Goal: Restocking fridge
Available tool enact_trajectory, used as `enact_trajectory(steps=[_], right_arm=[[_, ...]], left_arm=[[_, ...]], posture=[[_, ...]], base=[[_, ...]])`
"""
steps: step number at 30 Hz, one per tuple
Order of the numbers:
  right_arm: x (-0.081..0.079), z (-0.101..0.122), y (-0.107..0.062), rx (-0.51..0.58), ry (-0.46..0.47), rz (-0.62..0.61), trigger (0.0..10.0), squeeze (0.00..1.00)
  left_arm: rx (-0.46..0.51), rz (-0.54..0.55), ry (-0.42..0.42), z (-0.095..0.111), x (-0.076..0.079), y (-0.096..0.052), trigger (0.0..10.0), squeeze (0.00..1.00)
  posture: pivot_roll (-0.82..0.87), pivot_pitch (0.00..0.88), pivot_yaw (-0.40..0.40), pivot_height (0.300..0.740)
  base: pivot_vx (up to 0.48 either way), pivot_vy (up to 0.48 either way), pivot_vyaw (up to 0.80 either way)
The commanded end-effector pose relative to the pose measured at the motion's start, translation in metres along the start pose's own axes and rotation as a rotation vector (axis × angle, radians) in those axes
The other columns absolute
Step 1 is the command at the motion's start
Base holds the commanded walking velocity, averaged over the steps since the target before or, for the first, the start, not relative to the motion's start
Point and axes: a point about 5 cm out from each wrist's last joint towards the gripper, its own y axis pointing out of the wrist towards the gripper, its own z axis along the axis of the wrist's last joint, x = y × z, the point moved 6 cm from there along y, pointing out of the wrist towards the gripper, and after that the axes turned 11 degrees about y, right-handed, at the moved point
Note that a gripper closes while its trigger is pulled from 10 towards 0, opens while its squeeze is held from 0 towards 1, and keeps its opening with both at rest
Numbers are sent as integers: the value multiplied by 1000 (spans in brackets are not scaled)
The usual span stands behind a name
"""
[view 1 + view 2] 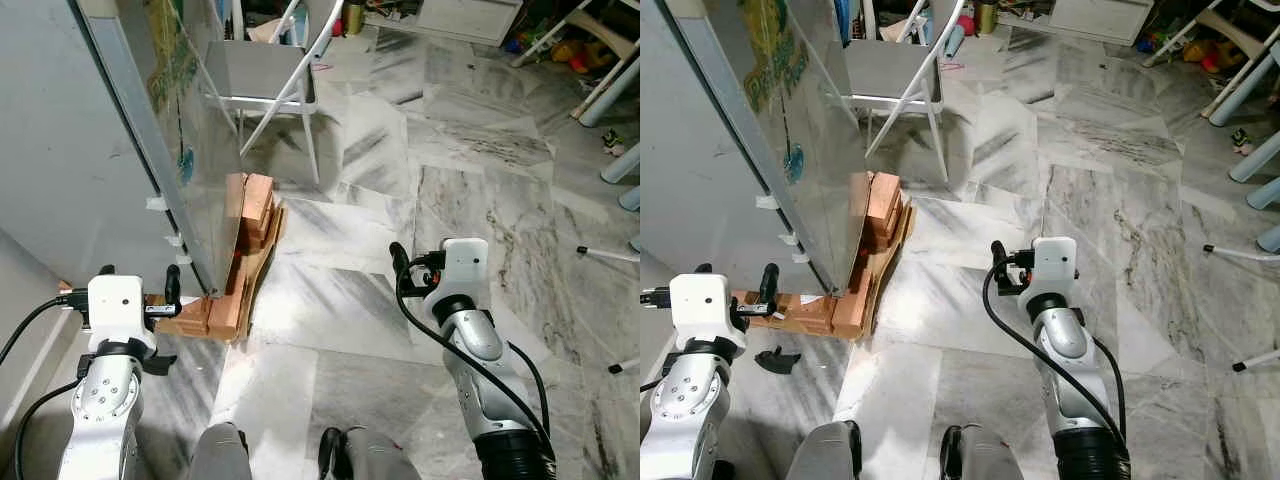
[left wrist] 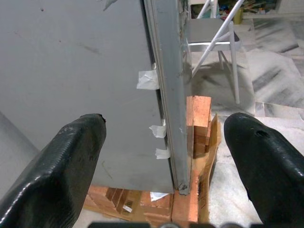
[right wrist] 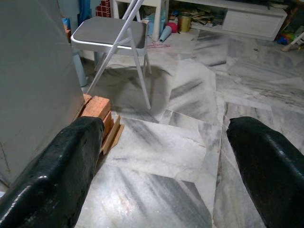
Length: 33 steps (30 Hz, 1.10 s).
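Left gripper [image 2: 166,156], fingers wide, faces the fridge [image 1: 60,150] door edge above stacked bricks [image 1: 240,260]; right gripper [image 3: 164,175], fingers wide, over open marble floor [image 1: 400,160].

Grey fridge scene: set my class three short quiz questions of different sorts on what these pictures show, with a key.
1. True or false: the grey metal fridge rests on red-brown bricks.
2. What stands beyond the fridge? A) white folding metal chair B) ladder C) bucket
3. Fill in: the floor is pale veined ____ tile.

Key: 1 true. 2 A. 3 marble. Note: left gripper and right gripper both hold their fingers apart, carrying nothing.
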Motion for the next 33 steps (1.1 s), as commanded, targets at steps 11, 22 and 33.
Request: enact_trajectory(steps=[11,22,33], right_arm=[[6,2,-2,2,0,-17,10000,0],[6,2,-2,2,0,-17,10000,0],[6,2,-2,2,0,-17,10000,0]], left_arm=[[15,0,12,4,0,-1,10000,0],[15,0,12,4,0,-1,10000,0],[15,0,12,4,0,-1,10000,0]], posture=[[102,114,-100,740],[102,114,-100,740],[102,114,-100,740]], base=[[0,0,0],[0,0,0],[0,0,0]])
